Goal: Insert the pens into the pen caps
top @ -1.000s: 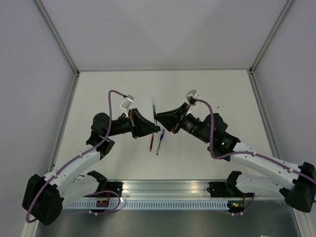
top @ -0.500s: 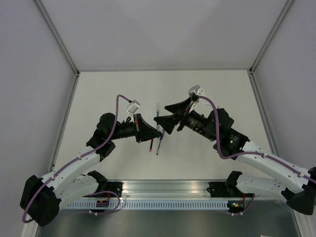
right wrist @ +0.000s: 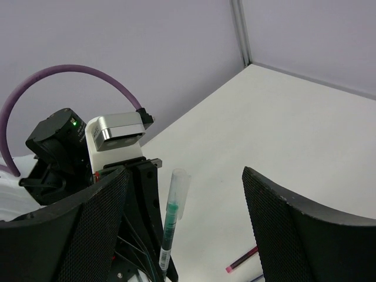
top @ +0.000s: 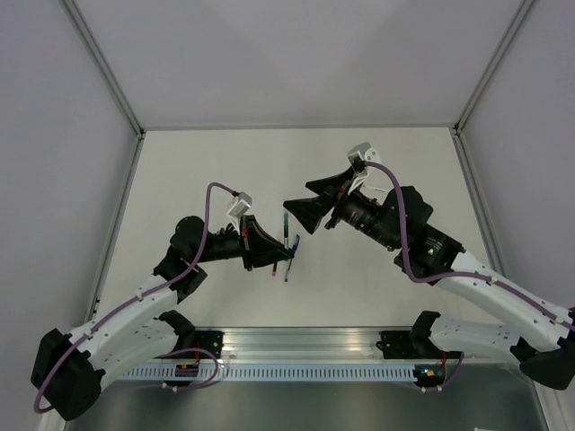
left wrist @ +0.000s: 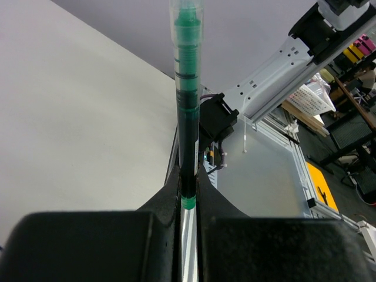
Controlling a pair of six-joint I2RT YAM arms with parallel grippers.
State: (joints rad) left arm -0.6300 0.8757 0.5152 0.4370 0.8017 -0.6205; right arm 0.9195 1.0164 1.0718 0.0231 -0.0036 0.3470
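My left gripper [left wrist: 188, 197] is shut on a dark green pen [left wrist: 187, 117], gripping its lower end. The pen stands up out of the jaws, and a clear pen cap [left wrist: 186, 23] covers its tip. From above, the left gripper [top: 268, 247] holds this pen [top: 286, 235] over the middle of the table. My right gripper [top: 312, 199] hangs open just to the right of it and holds nothing. In the right wrist view the capped pen [right wrist: 169, 232] and its cap [right wrist: 178, 191] stand free between the wide mesh fingers [right wrist: 276, 223]. A red pen [right wrist: 242, 259] lies on the table.
A red pen [top: 274, 268] and a blue pen [top: 287, 272] lie on the white table [top: 198, 171] just below the left gripper, partly hidden. An aluminium rail [top: 305, 346] runs along the near edge, and frame posts stand at the far corners.
The right gripper has opened, let go of the pen's tip end and drawn back up and to the right. The left gripper has carried the capped pen slightly down and toward the near edge.
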